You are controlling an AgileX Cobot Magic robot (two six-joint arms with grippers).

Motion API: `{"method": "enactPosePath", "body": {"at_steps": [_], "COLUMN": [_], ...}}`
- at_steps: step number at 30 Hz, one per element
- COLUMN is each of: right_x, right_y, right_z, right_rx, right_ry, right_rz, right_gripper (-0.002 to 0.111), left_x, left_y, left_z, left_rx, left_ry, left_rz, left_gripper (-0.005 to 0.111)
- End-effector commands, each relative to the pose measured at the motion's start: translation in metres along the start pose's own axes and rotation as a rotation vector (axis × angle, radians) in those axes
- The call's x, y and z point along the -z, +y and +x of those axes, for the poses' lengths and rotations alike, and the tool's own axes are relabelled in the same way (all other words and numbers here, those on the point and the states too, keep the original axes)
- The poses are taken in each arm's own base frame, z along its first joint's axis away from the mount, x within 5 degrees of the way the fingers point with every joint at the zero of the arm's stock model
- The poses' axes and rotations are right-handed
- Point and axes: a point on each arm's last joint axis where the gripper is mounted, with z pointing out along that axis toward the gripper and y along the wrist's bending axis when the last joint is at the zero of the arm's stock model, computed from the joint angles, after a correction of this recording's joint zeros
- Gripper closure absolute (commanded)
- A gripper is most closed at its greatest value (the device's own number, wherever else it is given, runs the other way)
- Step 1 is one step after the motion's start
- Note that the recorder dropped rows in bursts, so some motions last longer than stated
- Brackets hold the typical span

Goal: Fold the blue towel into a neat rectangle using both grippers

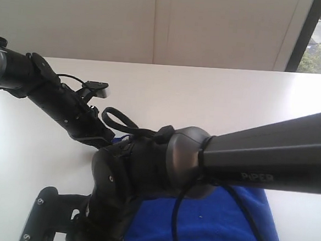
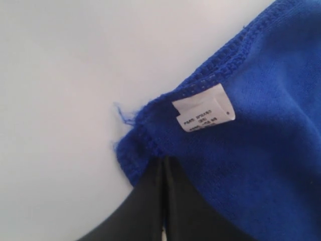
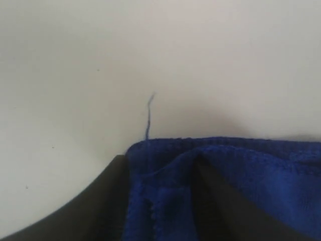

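Pinching a corner of the towel point(image 2: 251, 150) in the fully shut left hand point(image 2: 163, 165), just beside the tag point(image 2: 203, 108); straddling a bunched hem point(image 3: 225, 145) with the right hand point(image 3: 165, 206), jaws apart, cloth between, firm hold or not impossible to tell. Lying on the desk point(image 1: 206, 90), mostly hidden beneath the right arm point(image 1: 268, 150). Risking a slip on the right if lifting before clamping fully, leaving that side dragging and the fold skewing; risking, too, catching the loose thread point(image 3: 149, 113).
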Motion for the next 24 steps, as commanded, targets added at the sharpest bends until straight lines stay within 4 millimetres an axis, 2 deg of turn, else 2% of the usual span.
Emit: {"method": "enactPosePath", "body": {"at_steps": [1,14,24], "right_x": [-0.0034,-0.0018,0.0039], "right_y": [0.0,0.0019,0.0015], "right_z": [0.0016,0.0028,0.0004], "right_rx": [-0.027,-0.026,-0.019], "right_ry": [0.007,0.021,0.003], "right_rz": [-0.003,-0.019,-0.004], "right_gripper": [0.074,0.075,0.09], "left_x": [-0.0076,-0.0076,-0.0076], "left_y": [0.0024,0.0024,0.0025], "left_z": [0.0053,0.0053,0.0052], "left_rx": [0.008,0.003,0.003], "left_ry": [0.03,0.03,0.029], "left_rz": [0.016,0.016,0.014], "left_gripper": [0.107,0.107,0.107]}}
